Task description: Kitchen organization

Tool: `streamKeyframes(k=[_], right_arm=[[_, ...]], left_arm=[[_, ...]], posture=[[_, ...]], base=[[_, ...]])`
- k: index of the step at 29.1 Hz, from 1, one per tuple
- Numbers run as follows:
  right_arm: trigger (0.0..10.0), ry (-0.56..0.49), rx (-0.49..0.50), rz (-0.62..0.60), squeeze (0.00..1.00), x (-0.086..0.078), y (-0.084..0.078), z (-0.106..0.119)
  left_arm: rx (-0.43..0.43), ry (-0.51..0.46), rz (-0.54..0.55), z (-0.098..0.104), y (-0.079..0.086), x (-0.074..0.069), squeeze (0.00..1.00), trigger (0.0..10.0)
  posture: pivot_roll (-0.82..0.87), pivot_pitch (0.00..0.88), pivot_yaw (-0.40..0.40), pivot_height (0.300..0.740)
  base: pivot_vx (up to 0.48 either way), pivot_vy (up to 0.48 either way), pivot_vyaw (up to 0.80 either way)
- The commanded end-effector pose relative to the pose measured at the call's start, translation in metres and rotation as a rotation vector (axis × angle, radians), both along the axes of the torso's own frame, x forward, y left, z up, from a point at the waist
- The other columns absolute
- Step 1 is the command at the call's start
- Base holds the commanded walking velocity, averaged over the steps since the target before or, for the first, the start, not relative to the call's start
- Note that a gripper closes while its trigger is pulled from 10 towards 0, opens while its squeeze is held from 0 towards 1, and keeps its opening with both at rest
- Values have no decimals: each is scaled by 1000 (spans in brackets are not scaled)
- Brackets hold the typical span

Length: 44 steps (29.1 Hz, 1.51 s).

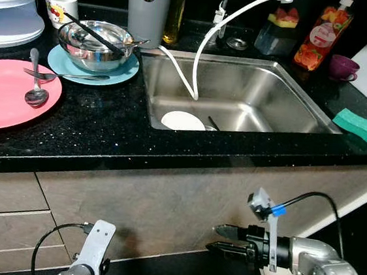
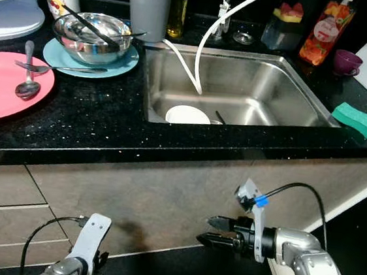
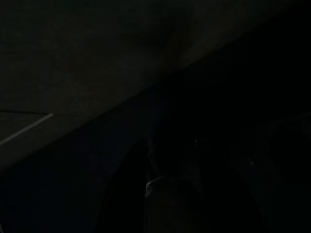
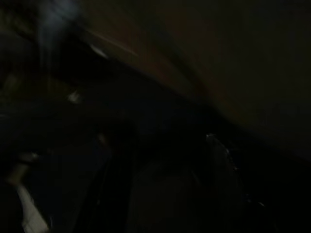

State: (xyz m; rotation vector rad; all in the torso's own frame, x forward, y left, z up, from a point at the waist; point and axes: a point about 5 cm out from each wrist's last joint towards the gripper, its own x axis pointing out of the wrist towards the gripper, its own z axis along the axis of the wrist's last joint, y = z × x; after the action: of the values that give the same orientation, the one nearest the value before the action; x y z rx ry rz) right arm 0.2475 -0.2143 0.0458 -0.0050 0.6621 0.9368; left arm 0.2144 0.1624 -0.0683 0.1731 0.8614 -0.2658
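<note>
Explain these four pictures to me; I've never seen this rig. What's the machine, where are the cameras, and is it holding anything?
A humanoid robot faces a kitchen counter. The two bright pictures come from its head camera, looking down. The two dark ones come from wrist cameras and show almost nothing.

On the counter: a pink plate with a spoon and fork, a steel bowl on a blue plate, and a green sponge. A white dish sits in the sink.

The right gripper hangs below the counter, slightly open, holding nothing. The left arm is idle.

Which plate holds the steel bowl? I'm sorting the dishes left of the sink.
The small light blue plate, beside the sink, carries the shiny steel bowl. The larger pink plate nearer the counter edge holds only a metal spoon and a fork.
</note>
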Motion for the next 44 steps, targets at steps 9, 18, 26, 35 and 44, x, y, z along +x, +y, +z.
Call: streamKeyframes(k=[9, 18, 26, 35, 44], right_arm=[[10000, 148, -478, -401, 0, -26, -27, -84], [10000, 139, -781, -372, 0, -55, -22, -114], [10000, 134, -827, -348, 0, -56, -24, -116], [10000, 139, -837, -318, 0, -66, 3, -128], [10000, 145, -840, -314, 0, -68, 6, -130]], left_arm=[[59, -39, 10, 0, 5, -2, 0, 10000], [-34, -108, -56, 6, -4, 4, 0, 10000], [-341, -46, -148, 8, -26, 0, 0, 10000], [-901, -348, -739, 149, 20, 17, 0, 10000], [-1024, -368, -854, 173, 9, 6, 0, 10000]], posture=[[103, 71, -48, 740], [115, 76, -58, 740], [122, 79, -73, 740], [114, 83, -77, 740], [104, 92, -75, 740]], base=[[0, 0, 0], [0, 0, 0], [0, 0, 0], [0, 0, 0], [0, 0, 0]])
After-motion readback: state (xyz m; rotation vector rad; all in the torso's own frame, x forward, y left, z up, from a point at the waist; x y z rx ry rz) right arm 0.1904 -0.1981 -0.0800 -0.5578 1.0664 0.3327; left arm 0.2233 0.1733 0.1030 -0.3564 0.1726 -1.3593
